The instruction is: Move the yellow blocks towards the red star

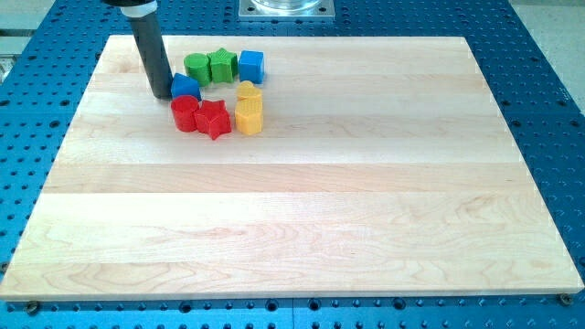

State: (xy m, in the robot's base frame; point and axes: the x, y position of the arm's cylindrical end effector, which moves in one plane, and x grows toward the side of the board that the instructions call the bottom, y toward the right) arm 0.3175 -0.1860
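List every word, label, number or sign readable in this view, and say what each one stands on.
None: no readable text in this view.
The blocks, such as the red star and the yellow blocks, are plain.
The board shows only wood grain.
My tip, beside the blue block, bears no marking.

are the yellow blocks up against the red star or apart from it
Up against it: the lower of the yellow blocks appears to touch the red star.

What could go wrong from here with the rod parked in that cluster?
My tip sits beside the blue block, across the cluster from the two yellow blocks. A direct sweep would likely shove the blue block and red round block into the red star. The yellows already sit tight against the star; another push may scatter it.
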